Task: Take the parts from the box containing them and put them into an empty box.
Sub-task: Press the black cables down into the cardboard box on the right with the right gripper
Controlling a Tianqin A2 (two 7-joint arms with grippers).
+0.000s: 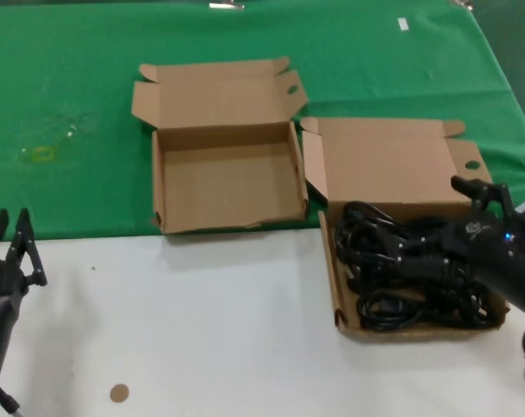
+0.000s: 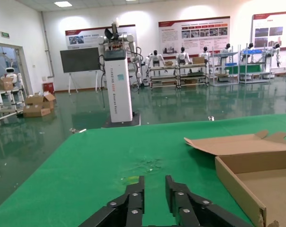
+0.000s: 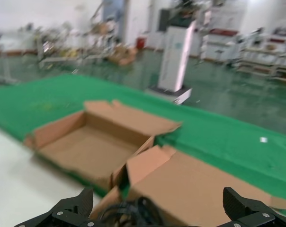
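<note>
The box containing the parts (image 1: 342, 306) stands at the right, its lid flap showing a small round hole (image 1: 472, 164). Tangled black cables (image 1: 393, 300) fill it. My right gripper (image 1: 426, 228) reaches in from the right, low over the cables, jaws spread wide and holding nothing. In the right wrist view its fingertips (image 3: 73, 207) flank the cables (image 3: 133, 212). The empty box (image 1: 223, 187) stands to the left on the green cloth, with an oval hole (image 1: 290, 89) in its flap; it also shows in the right wrist view (image 3: 88, 151). My left gripper (image 1: 8, 236) is parked at the near left, partly closed and empty, also seen in the left wrist view (image 2: 155, 188).
Green cloth (image 1: 71, 104) covers the table's far half, and the white surface (image 1: 202, 330) the near half. A small brown disc (image 1: 118, 393) lies near the front edge. A white tag (image 1: 402, 24) lies far back. The empty box's wall (image 2: 237, 187) is well to the right of the left gripper.
</note>
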